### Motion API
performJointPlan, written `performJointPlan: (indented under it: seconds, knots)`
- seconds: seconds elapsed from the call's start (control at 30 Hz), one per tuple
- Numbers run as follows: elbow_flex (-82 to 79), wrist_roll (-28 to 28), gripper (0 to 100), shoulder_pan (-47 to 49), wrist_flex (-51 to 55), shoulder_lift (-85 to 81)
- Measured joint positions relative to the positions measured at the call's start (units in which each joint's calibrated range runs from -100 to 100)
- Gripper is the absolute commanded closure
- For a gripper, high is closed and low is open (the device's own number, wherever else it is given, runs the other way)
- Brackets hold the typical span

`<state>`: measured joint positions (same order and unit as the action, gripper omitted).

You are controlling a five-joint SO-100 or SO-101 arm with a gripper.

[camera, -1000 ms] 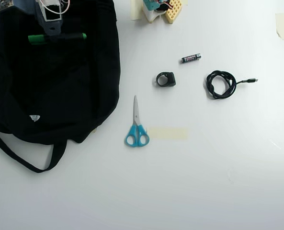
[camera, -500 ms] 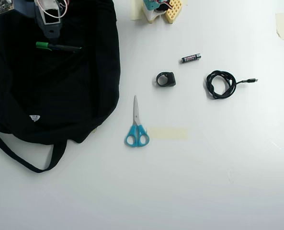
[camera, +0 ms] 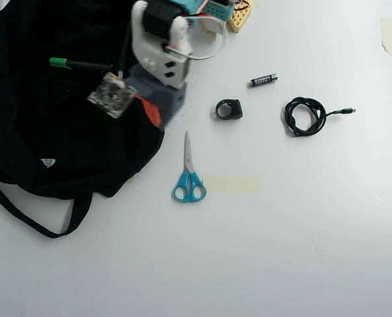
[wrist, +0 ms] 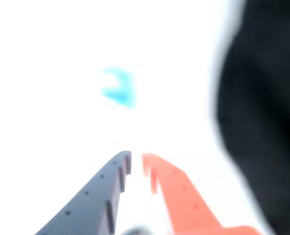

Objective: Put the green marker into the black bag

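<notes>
Gripper: seen in the wrist view, the gripper [wrist: 136, 164] shows one dark grey finger and one orange finger, tips nearly together with only a thin gap and nothing between them; the picture is blurred and washed out.
Arm: in the overhead view, the white arm [camera: 159, 49] reaches down from the top edge and hangs over the right edge of the black bag [camera: 43, 125]; a small circuit board [camera: 112, 96] rides on it.
Green marker: the green marker [camera: 77, 64] lies on top of the black bag near its upper part, pointing left to right, green cap to the left, its right end running under the arm.
Black bag: fills the left of the overhead view; strap looping out at lower left; also a dark mass at the right of the wrist view.
Table: white table [camera: 301, 251] carries blue-handled scissors [camera: 188, 178] just right of the bag; a small black ring-shaped piece [camera: 229, 109], a battery [camera: 264, 80] and a coiled black cable [camera: 306, 116] lie further right, well apart from the bag.
</notes>
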<state>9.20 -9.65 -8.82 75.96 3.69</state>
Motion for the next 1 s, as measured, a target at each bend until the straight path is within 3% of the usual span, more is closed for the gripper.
performJointPlan:
  seconds: [0.07,0.2,0.83,1.0]
  knots:
    - [-1.7,-1.8,98,9.6,0.0,-7.6]
    - [-10.8,-2.1,98,14.3,-3.1,-14.3]
    - [-63.4,-2.1,98,16.0,-27.1,-47.3]
    - [-78.3,-2.1,98,18.0,-37.7,-56.6]
